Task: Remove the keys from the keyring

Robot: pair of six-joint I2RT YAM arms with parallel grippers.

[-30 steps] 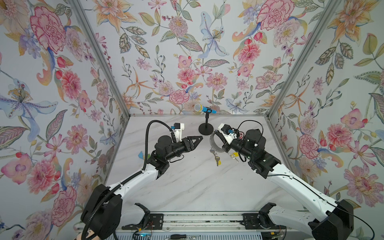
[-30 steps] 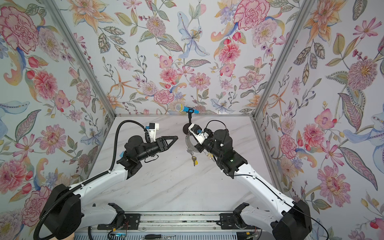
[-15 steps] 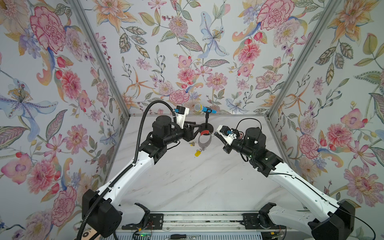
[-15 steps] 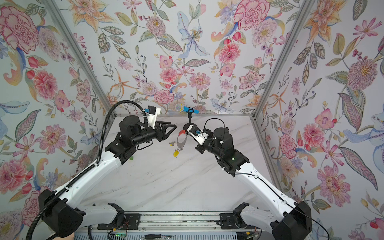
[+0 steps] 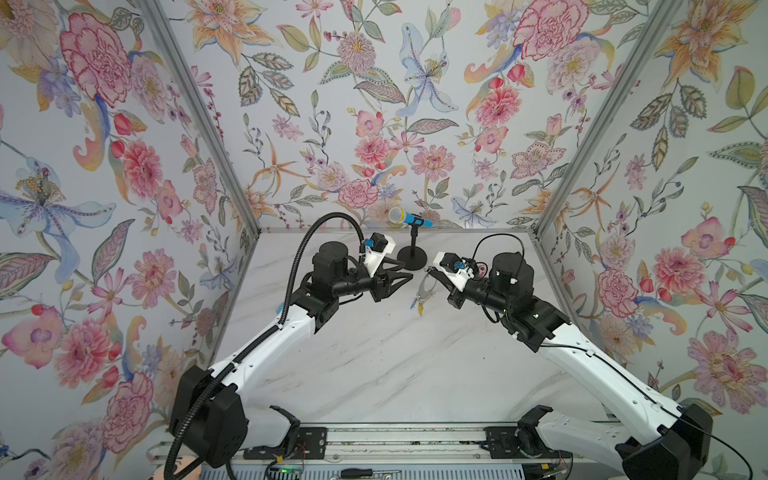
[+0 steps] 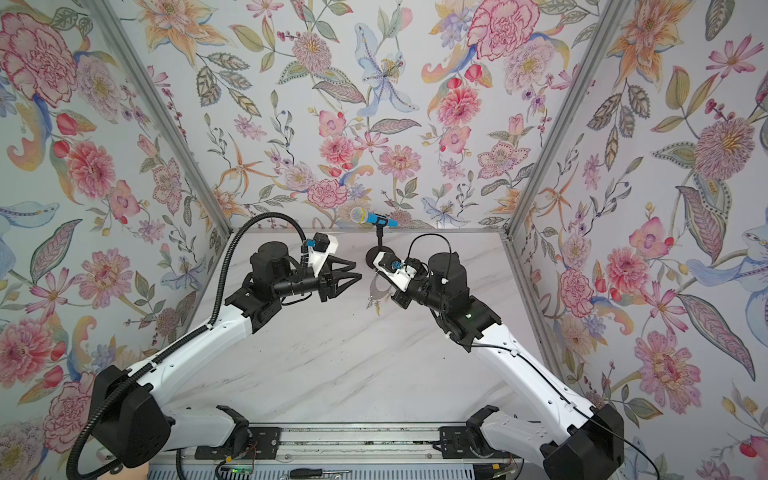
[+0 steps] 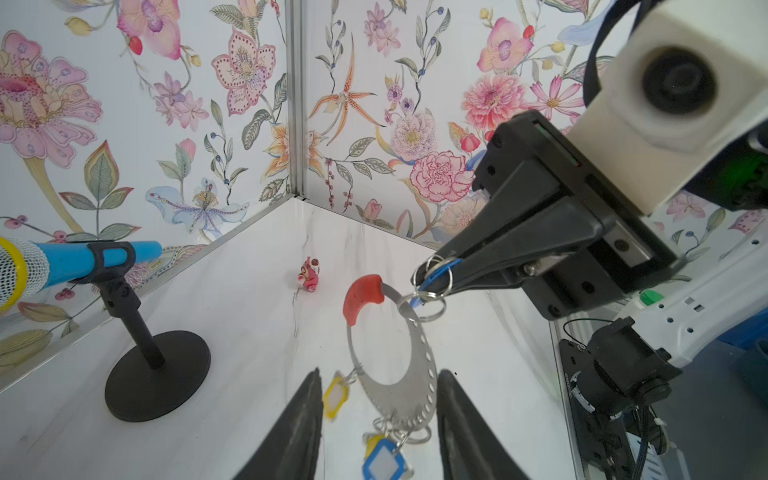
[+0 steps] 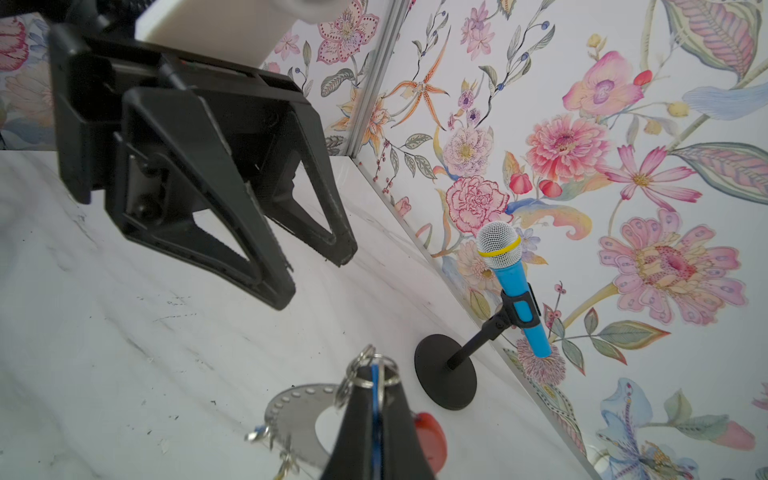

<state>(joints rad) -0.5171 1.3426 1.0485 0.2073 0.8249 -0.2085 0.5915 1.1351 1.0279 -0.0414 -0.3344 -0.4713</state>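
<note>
The keyring is a grey crescent plate with holes and a red sleeve at one end. It hangs in the air from small split rings. My right gripper is shut on a blue key tag threaded through those rings. Keys with a yellow tag and a blue tag dangle from the crescent's lower edge. My left gripper is open, its fingers still short of the crescent. In both top views the keyring hangs between the two grippers.
A toy microphone on a stand with a round black base stands just behind the grippers near the back wall. A small red-pink toy figure lies on the marble table. Floral walls close in three sides.
The left arm rose and swung its gripper up to the hanging keyring, and its jaws narrowed somewhat. The right gripper stayed shut, and the keyring swung left and back.
</note>
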